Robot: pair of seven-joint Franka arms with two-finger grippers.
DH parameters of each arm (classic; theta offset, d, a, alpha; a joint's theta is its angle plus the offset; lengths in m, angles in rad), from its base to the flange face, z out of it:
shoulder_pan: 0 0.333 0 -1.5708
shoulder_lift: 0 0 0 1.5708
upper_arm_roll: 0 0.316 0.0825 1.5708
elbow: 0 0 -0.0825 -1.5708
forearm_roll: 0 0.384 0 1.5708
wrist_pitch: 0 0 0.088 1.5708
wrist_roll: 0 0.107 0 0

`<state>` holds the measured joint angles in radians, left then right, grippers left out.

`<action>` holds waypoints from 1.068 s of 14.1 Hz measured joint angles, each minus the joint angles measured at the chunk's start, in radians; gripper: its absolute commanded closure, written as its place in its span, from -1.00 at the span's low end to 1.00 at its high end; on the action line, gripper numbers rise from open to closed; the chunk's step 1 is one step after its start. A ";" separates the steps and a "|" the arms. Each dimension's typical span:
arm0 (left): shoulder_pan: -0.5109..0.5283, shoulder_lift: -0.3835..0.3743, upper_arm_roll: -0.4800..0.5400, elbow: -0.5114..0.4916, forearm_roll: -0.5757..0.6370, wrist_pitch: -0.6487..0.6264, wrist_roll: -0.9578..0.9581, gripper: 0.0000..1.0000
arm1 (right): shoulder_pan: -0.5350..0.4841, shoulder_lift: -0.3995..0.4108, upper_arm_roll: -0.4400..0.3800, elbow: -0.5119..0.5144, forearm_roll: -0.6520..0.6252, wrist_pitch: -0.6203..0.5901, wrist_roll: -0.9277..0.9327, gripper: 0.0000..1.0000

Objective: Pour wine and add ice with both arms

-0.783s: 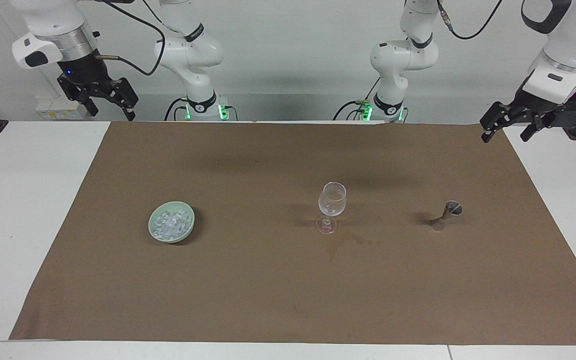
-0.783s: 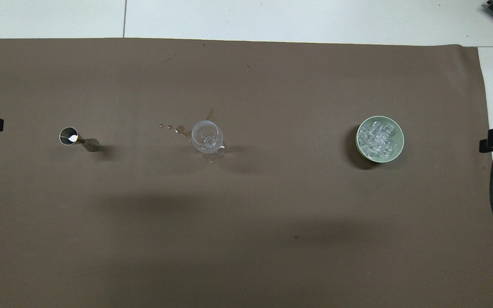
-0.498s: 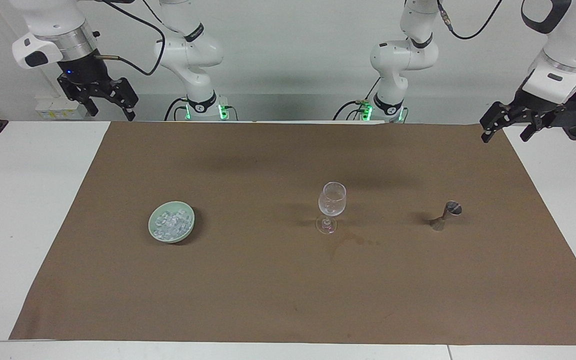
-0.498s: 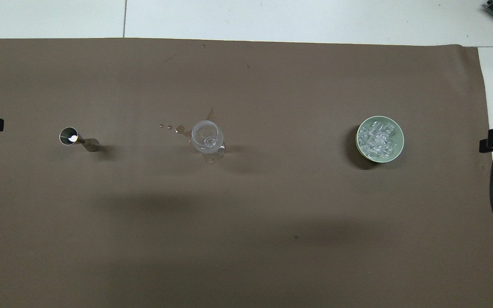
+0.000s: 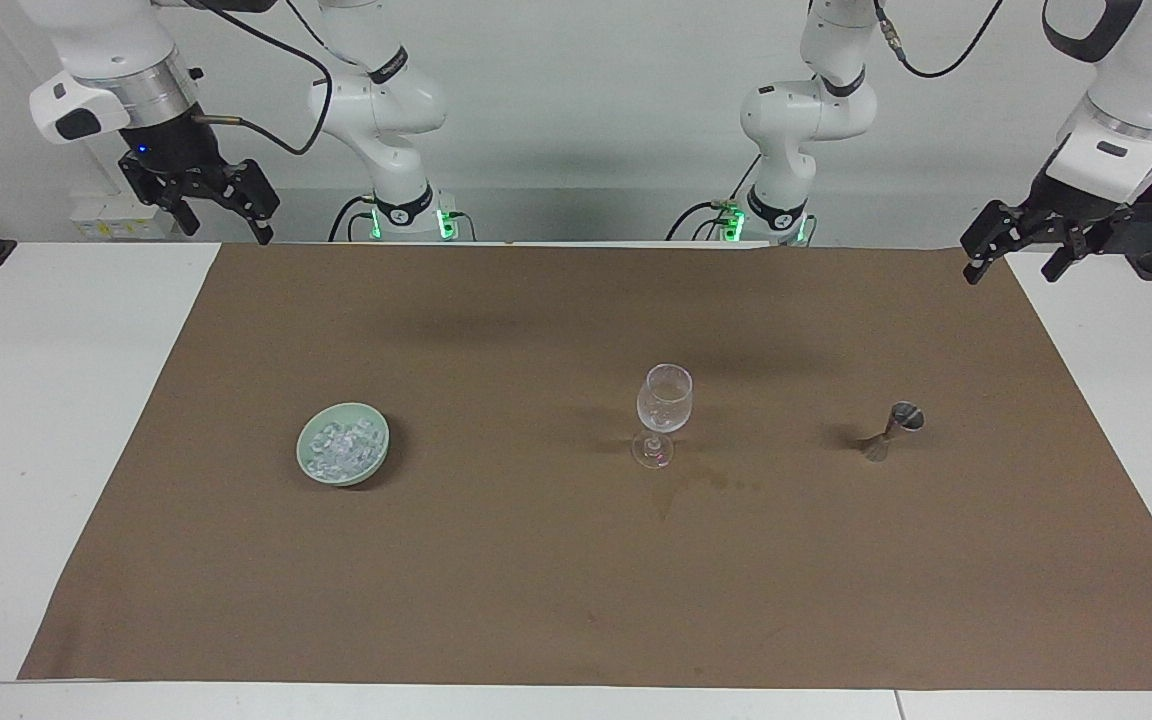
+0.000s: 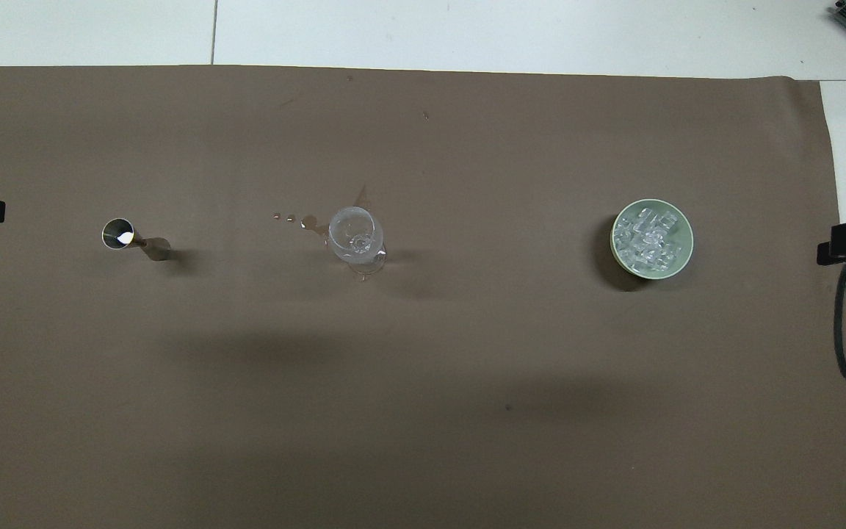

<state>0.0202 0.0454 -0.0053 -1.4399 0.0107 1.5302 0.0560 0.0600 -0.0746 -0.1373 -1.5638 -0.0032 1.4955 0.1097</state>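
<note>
While overhead crops both grippers, facing shows left gripper (image 5: 1014, 260), right gripper (image 5: 222, 215) jaws seemingly spread, empty.

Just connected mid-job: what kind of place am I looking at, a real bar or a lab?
Most likely a robot lab test bench: a brown mat on a white table, bare wall, and only a stemmed glass, bowl of ice and jigger.
</note>
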 measured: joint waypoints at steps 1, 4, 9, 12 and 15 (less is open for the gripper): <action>0.000 0.000 0.000 0.000 0.000 0.000 0.000 -1.00 | 0.000 -0.002 -0.001 -0.002 0.000 0.000 0.000 -1.00; -0.001 -0.001 -0.002 0.000 0.000 -0.001 0.000 -1.00 | 0.000 -0.006 -0.003 -0.006 0.000 0.000 0.000 -1.00; -0.002 -0.007 -0.008 0.000 0.000 -0.001 0.000 -1.00 | 0.000 -0.006 -0.001 -0.007 0.000 0.000 0.000 -1.00; -0.002 -0.007 -0.007 -0.002 -0.002 -0.002 0.004 -1.00 | 0.000 -0.006 -0.001 -0.007 0.000 0.000 0.000 -1.00; 0.028 0.000 -0.003 -0.016 -0.080 -0.004 0.079 -1.00 | 0.000 -0.006 -0.001 -0.007 0.000 0.000 0.000 -1.00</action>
<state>0.0484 0.0450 -0.0079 -1.4561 -0.0696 1.5263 0.1354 0.0597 -0.0807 -0.1381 -1.5709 -0.0032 1.4955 0.1097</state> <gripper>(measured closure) 0.000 0.000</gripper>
